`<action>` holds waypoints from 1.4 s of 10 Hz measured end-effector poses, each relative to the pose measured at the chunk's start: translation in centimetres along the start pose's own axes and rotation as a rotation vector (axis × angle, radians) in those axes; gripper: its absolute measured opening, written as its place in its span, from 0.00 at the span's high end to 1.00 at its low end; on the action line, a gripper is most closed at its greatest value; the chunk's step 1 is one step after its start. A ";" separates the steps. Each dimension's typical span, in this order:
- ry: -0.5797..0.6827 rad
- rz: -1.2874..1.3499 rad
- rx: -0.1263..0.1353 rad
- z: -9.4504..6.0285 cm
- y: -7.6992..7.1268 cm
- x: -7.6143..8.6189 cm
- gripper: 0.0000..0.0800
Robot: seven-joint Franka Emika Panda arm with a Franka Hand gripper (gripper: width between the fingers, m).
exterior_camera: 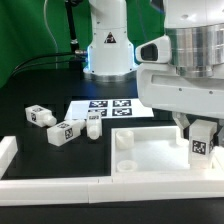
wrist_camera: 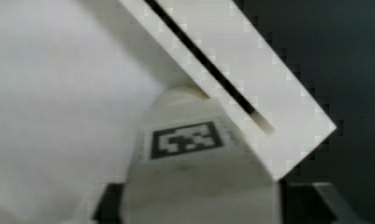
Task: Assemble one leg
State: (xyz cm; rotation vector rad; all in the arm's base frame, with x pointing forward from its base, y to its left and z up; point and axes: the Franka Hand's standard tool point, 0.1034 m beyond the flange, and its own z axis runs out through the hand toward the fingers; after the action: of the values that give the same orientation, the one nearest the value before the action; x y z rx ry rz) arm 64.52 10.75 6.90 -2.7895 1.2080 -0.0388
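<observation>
In the exterior view, at the frame's lower right, the leg is being pinched by the pincer above the panel. In the wrist view, the leg is probably being gripped by its flat sides; it is being judged light, rigid, smooth.

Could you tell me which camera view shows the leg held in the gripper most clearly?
The wrist view: the held leg fills the frame between the fingers, its marker tag sharp, against the white panel. The exterior view shows the same leg only small, under the gripper, over the panel's corner on the exterior view's right.
</observation>
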 end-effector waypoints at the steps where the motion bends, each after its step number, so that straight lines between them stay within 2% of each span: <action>1: 0.000 0.107 -0.001 0.0 0.1 0.0 0.60; 2: 0.001 0.230 -0.002 -0.1 0.2 0.2 0.64; 3: 0.003 0.332 -0.004 -0.1 0.4 0.4 0.64; 5: -0.003 0.699 -0.004 0.0 0.4 0.0 0.64; 7: -0.024 0.982 0.033 0.2 0.1 -0.3 0.64; 10: -0.026 1.038 0.039 0.1 0.2 -0.3 0.64; 11: -0.023 0.972 0.038 0.2 0.2 -0.4 0.55; 12: -0.017 0.750 0.034 0.1 0.0 -0.4 0.55; 13: -0.018 0.554 0.034 0.1 -0.1 -0.7 0.31; 14: -0.032 0.490 0.021 0.3 -0.2 -1.4 0.23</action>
State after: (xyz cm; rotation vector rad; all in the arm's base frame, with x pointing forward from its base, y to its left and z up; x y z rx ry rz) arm 63.71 11.91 6.62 -2.3868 1.8264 0.0313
